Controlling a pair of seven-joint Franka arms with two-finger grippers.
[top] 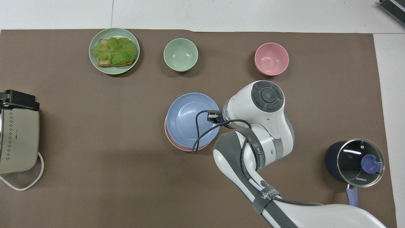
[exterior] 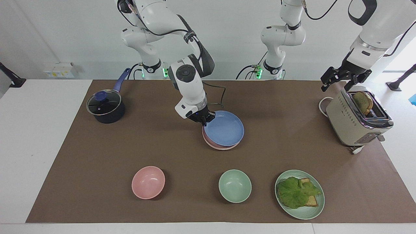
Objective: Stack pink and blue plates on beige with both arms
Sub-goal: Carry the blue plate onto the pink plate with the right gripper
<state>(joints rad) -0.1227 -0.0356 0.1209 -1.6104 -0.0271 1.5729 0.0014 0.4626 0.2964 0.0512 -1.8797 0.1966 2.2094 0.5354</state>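
Note:
My right gripper [exterior: 205,121] [top: 212,115] is shut on the rim of the blue plate [exterior: 224,128] [top: 190,117], on the side toward the right arm's end of the table. The blue plate lies almost level right over the pink plate [exterior: 213,144] [top: 177,145]. Only a crescent of the pink rim shows. I cannot tell whether the two plates touch. The beige plate is hidden. My left gripper [exterior: 336,81] [top: 19,99] waits open above the toaster, holding nothing.
A toaster [exterior: 354,123] [top: 17,142] with bread stands at the left arm's end. A lidded dark pot [exterior: 105,107] [top: 354,161] stands at the right arm's end. Farther from the robots stand a pink bowl [exterior: 148,182], a green bowl [exterior: 234,186] and a green plate [exterior: 300,213] with lettuce and toast.

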